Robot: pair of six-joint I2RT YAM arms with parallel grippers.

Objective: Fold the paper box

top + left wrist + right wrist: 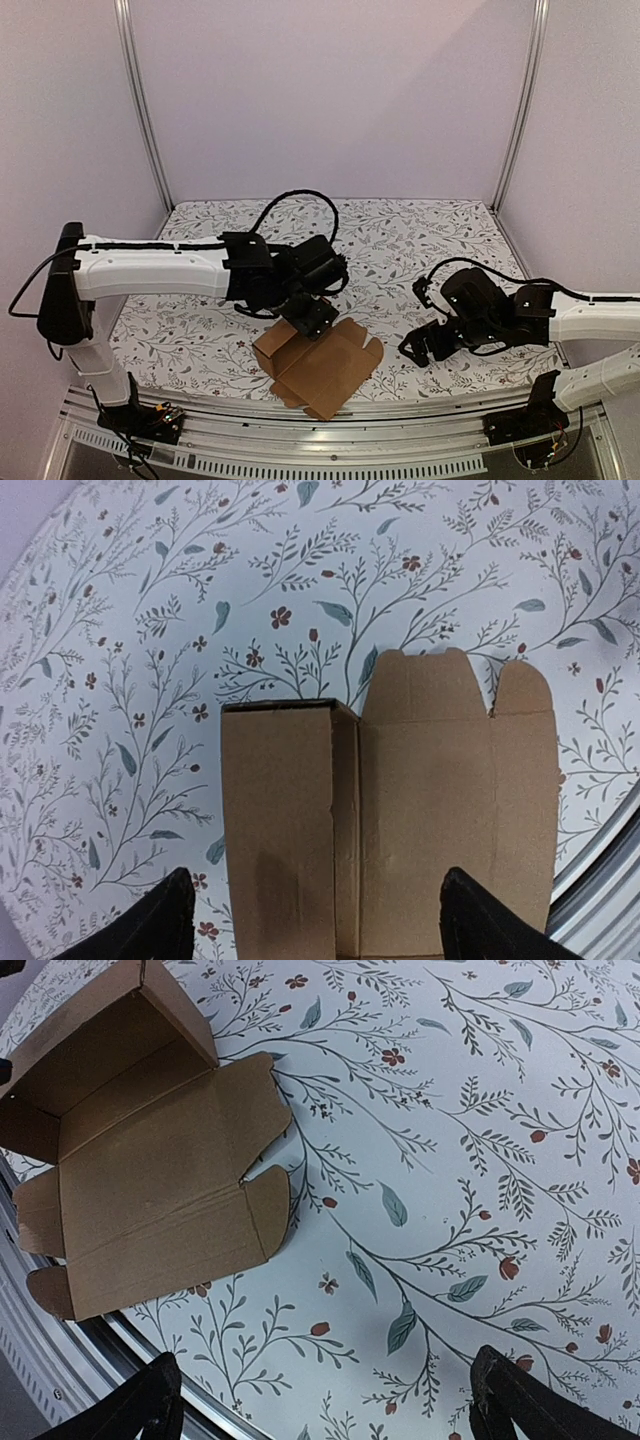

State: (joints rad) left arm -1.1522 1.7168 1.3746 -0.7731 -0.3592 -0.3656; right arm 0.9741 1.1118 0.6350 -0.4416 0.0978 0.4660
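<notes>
Near the front edge of the floral-cloth table (400,240), beside the metal rail (330,425), the paper box (325,372) is lying half-formed, w/ one end standing up as an open tray and its flaps and tabs lying flat. L gripper (315,322) is hovering just over the raised part, jaws wide apart, holding nothing. R gripper (425,345) is hanging low over bare cloth, apart from the box, jaws also spread.
</notes>
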